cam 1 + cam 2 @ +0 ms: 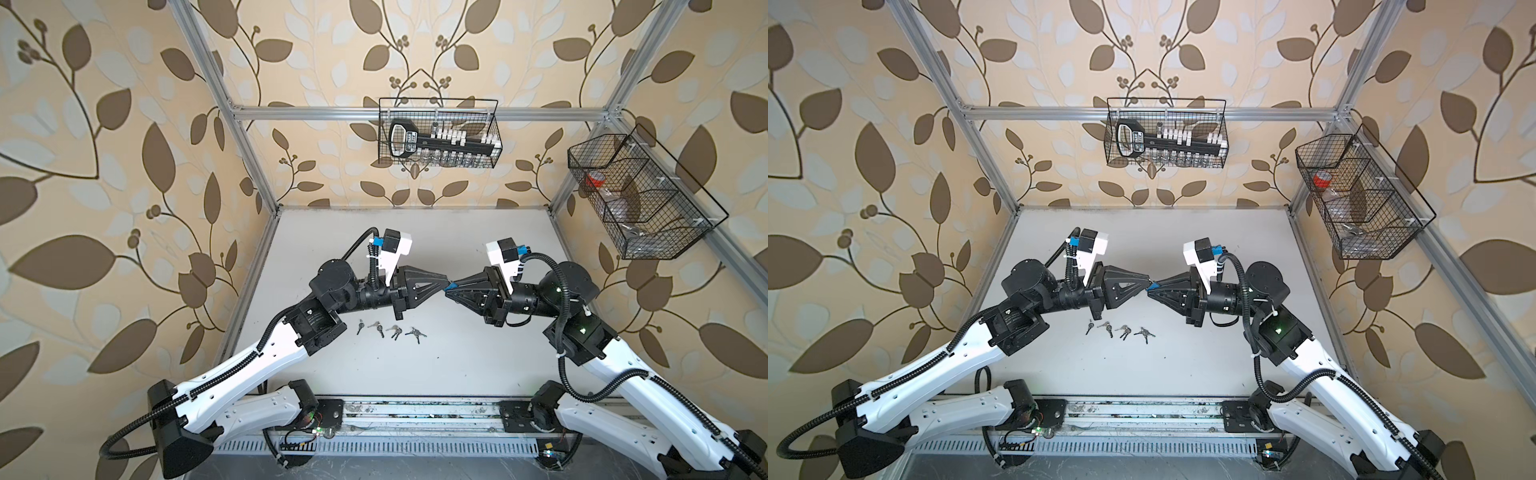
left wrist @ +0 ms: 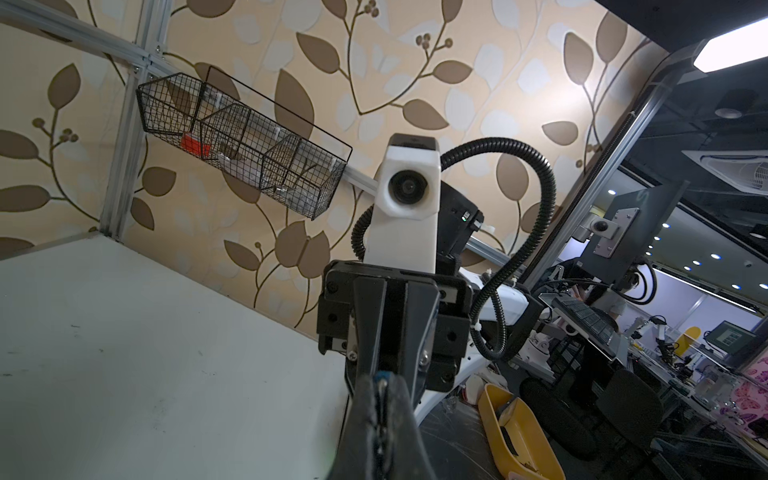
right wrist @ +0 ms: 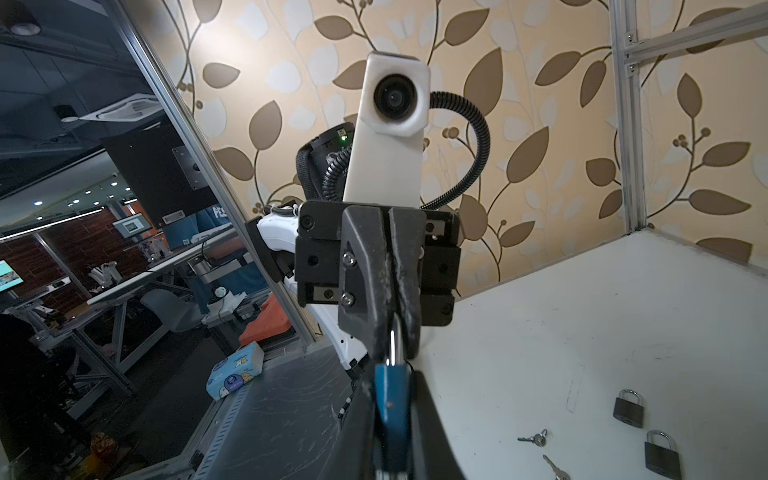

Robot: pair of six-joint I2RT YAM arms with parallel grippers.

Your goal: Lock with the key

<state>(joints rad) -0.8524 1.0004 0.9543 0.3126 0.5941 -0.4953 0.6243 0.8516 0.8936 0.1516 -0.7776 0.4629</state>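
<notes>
White table (image 1: 457, 365), right tool (image 1: 450, 289) clamped on blue padlock (image 3: 390, 386), left tool (image 1: 444, 279) closed, contents unclear

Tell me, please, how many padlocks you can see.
3: the blue padlock in the right gripper, and two dark padlocks on the table. Others may be hidden.

Walls (image 1: 104, 208): beige paper with brown and pale leaf sprigs, on three sides. Aluminium frame (image 1: 332, 112) along the corners and across the back. White desk (image 1: 457, 365), scuffed. Two black wire baskets hang from the rails: back basket (image 1: 496, 124) and side basket (image 1: 648, 237). Past the open side is a dim office with ceiling spotlights (image 2: 715, 256) and a bright light panel (image 2: 731, 54).
</notes>
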